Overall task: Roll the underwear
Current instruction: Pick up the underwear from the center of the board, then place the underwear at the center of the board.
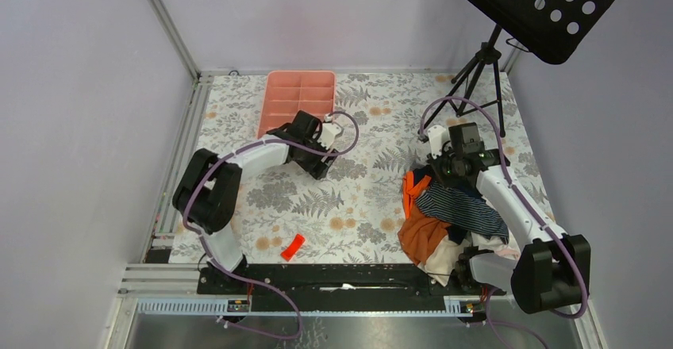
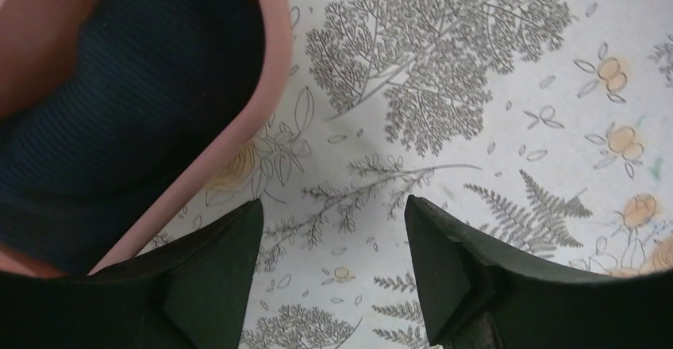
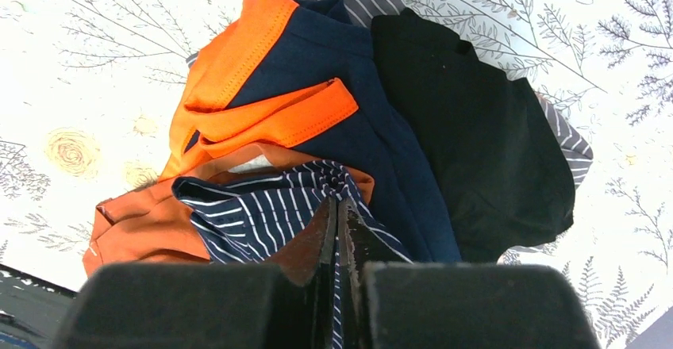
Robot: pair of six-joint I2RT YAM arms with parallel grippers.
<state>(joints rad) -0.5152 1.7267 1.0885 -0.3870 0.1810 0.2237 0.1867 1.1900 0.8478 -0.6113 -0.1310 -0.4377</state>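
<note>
A small red scrap lies on the leaf-print worktop near the arm bases. To the right of it sits a pile of clothes with an orange garment on its near left side.

The striped underwear lies on top of the pile, over the orange cloth. The right arm reaches across the pile, and its jaws are pressed together on a fold of the striped underwear. Just past it lies a navy pair with orange bands, and a black garment lies beside that.

Farther back on the left, the left arm bends toward the pink tray. Its jaws stand apart over bare worktop, just beside the tray's near corner and holding nothing. That corner compartment holds a dark navy cloth with faint lines. It is likely another pair of underwear, though the close view shows too little to be sure.

A black music stand stands in the far right corner of the worktop.
</note>
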